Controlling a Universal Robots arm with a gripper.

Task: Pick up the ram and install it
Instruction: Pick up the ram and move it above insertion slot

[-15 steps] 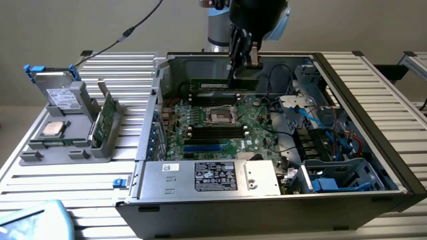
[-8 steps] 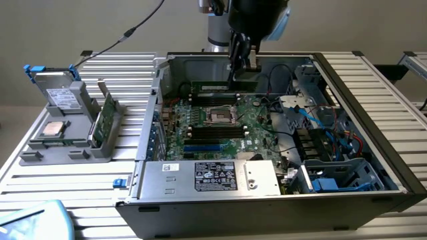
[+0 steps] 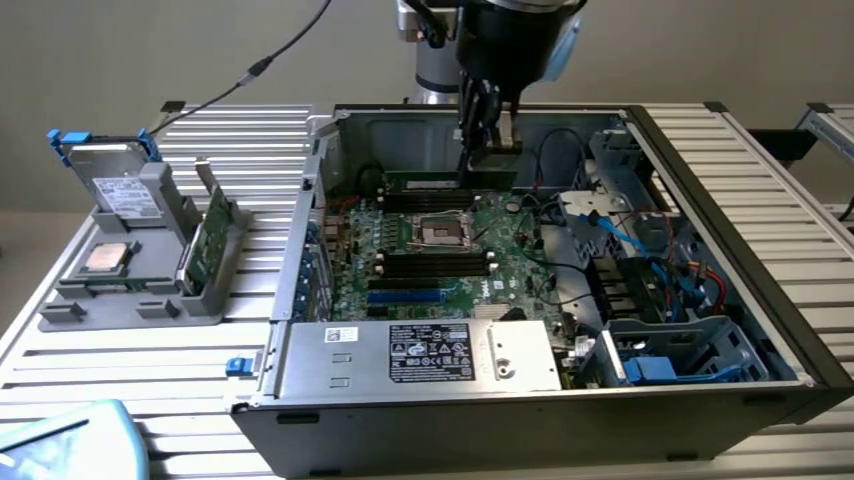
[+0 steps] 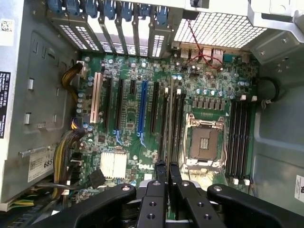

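Note:
My gripper [image 3: 483, 148] hangs inside the open computer case, over the back part of the motherboard [image 3: 514, 265]. It is shut on the ram [image 3: 489, 168], a thin dark-green stick held on edge below the fingers. In the wrist view the ram [image 4: 168, 128] appears edge-on as a thin line running out from between the black fingertips of the gripper [image 4: 167, 167]. It lies along the black memory slots [image 4: 176, 123] beside the CPU socket [image 4: 204, 142], just above the board. More black slots [image 4: 239, 135] run on the socket's other side.
The case walls [image 3: 747, 250] enclose the board. A silver power supply [image 3: 427, 352] sits at the front, with blue and red cables [image 3: 654, 250] on the exterior view's right. A grey holder [image 3: 134, 290] on the exterior view's left carries a drive, a chip and a wider green card [image 3: 207, 245].

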